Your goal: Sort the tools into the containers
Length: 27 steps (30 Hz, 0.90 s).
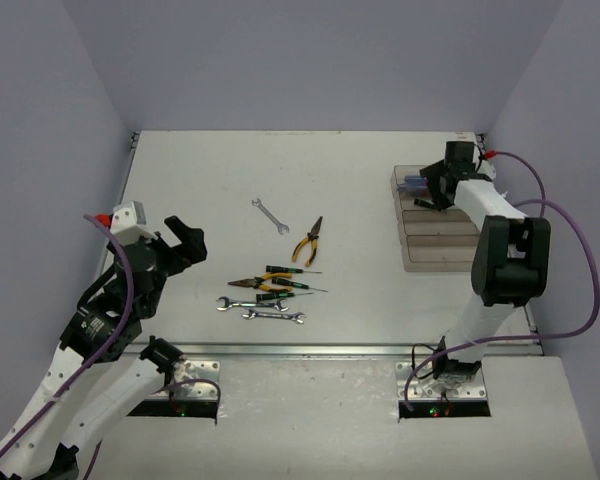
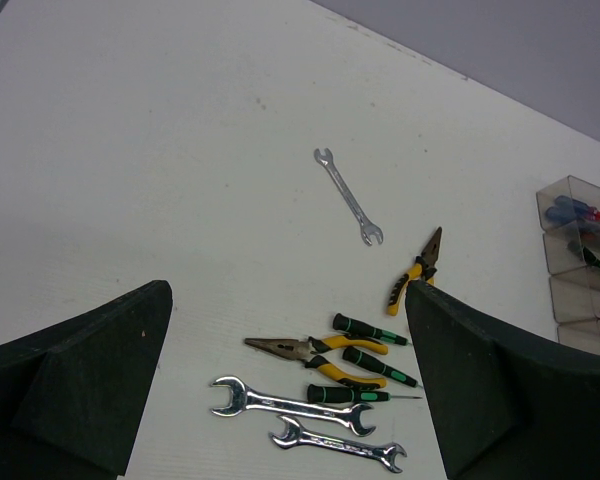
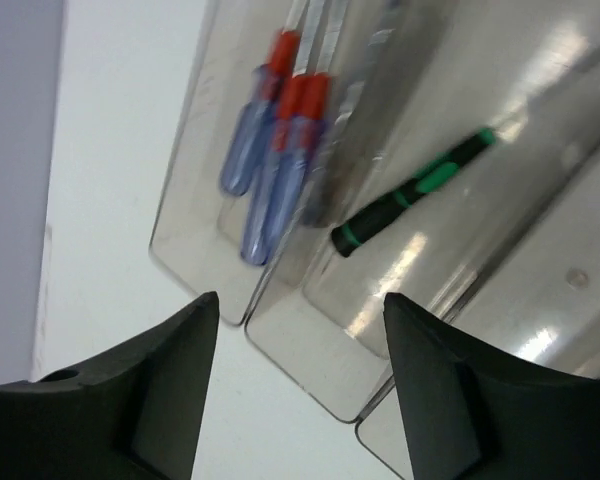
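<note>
Loose tools lie mid-table: a lone silver wrench (image 1: 270,215) (image 2: 348,196), yellow-handled pliers (image 1: 307,240) (image 2: 415,272), and a cluster of yellow-handled pliers (image 1: 260,285) (image 2: 315,350), three black/green screwdrivers (image 1: 288,283) (image 2: 378,366) and two wrenches (image 1: 273,316) (image 2: 290,403). My left gripper (image 1: 185,243) (image 2: 290,400) is open and empty, left of the cluster. The four joined clear bins (image 1: 440,238) stand at the right. My right gripper (image 1: 432,185) (image 3: 300,380) is open and empty above their far end. Blue/red screwdrivers (image 3: 275,170) lie in the farthest bin, and one black/green screwdriver (image 3: 410,195) in the bin beside it.
Purple-grey walls close the table at the back and both sides. The table's front edge is a metal rail (image 1: 320,350) with the arm bases in front of it. The bins also show at the right edge of the left wrist view (image 2: 580,250).
</note>
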{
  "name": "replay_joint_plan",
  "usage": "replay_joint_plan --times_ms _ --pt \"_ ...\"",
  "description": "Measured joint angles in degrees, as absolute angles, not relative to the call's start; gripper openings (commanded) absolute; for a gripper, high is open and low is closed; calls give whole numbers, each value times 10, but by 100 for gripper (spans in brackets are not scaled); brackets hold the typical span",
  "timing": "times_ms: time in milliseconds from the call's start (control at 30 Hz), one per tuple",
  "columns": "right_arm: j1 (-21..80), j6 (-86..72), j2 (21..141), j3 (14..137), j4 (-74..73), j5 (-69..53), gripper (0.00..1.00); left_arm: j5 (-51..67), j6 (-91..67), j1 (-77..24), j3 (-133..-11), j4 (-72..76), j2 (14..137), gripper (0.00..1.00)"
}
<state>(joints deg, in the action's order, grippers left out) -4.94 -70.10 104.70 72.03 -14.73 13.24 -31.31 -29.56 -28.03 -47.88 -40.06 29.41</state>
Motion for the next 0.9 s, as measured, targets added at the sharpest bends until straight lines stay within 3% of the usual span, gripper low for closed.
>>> replay_joint_plan --times_ms 133,300,400,467,567,900 --pt "10 -508 978 656 -55 21 97 -314 -296 -280 -479 -401 294 100" --pt "179 -266 940 704 -75 -90 96 -320 -296 -280 -479 -401 292 100" --pt "286 -159 957 754 -129 -108 82 -323 -298 -280 -479 -401 290 100" --pt "346 -104 976 766 -163 -92 64 -324 -298 -280 -479 -401 289 100" --pt "404 -40 1019 771 -217 -74 52 -325 -298 -280 -479 -401 288 100" --pt "460 49 1129 804 -297 -33 36 -326 -298 -280 -479 -401 287 100"
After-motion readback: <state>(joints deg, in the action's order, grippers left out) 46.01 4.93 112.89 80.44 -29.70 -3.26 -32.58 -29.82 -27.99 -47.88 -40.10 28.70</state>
